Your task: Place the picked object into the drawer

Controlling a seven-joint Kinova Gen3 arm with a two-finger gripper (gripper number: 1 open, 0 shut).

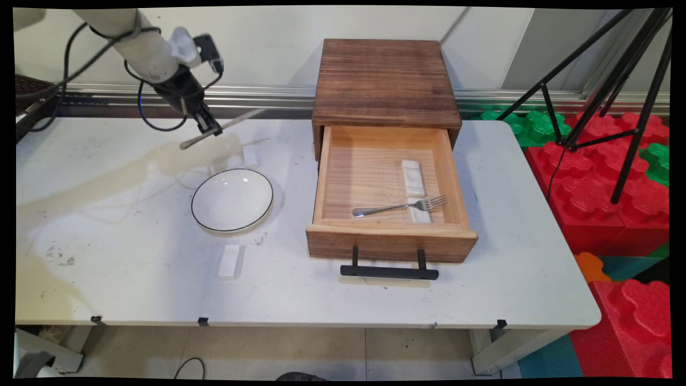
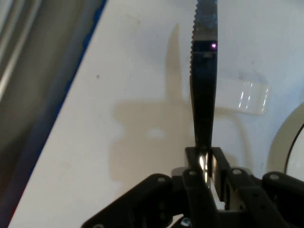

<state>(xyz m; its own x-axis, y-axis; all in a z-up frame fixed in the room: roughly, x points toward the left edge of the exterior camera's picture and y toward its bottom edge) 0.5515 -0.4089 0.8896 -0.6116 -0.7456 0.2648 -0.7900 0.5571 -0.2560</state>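
Fork in drawer, bowl left

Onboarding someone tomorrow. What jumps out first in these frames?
The gripper, raised over the table's far left, has its fingers shut on a table knife held clear of the surface. Right of centre, a wooden drawer box stands with its drawer pulled open, a fork lying across a white rest inside. A white black-rimmed bowl sits below the gripper.

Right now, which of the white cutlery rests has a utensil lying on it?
The rest in the open drawer: the fork lies across it. The rests behind and before the bowl are bare.
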